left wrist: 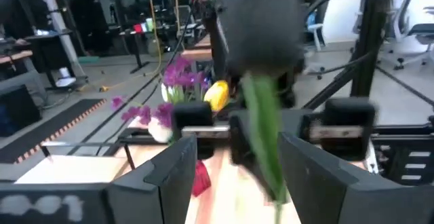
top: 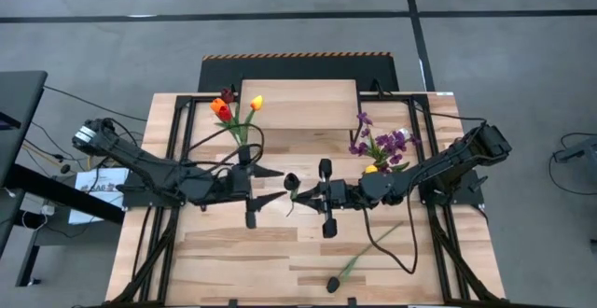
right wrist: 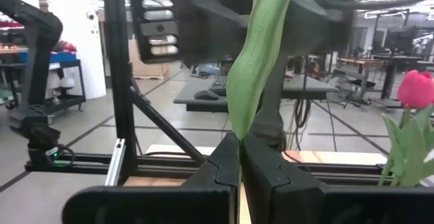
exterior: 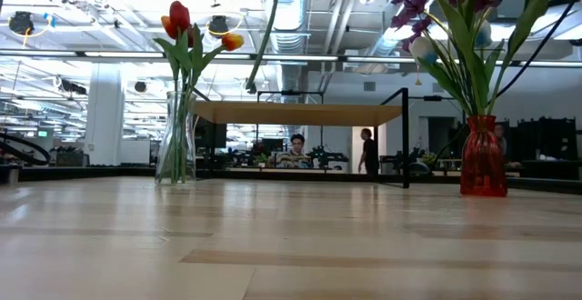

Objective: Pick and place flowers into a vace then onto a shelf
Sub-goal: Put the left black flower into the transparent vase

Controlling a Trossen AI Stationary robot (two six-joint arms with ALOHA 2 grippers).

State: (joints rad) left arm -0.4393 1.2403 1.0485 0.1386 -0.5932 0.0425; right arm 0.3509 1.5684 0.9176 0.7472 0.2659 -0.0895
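R hand (right wrist: 241, 159) is clamped shut on a green stem (right wrist: 254, 61), pads meeting right at the stalk, lifted above mid-desk (top: 280, 261); the dark bloom (top: 292, 181) stands upright at the stem's top, above the R grip. L hand has its fingers about half open w/ nothing gripped, the stem and bloom sitting in the gap btw them in its wrist view, can't tell if touching. Risks, as I judge: grip is thin on a floppy stalk, so it may pivot or slip if R lets go before L closes; if L closes on the bloom instead of the stem it could crush or miss; a swinging stem could also snag the cables. Outward: clear vase (exterior: 176, 136) w/ red/orange/yellow tulips stands L of the shelf (top: 298, 103), red vase (exterior: 483, 155) w/ purple sprigs on the R, one more flower (top: 359, 259) lies flat on the desk near the front edge, well apart from both hands
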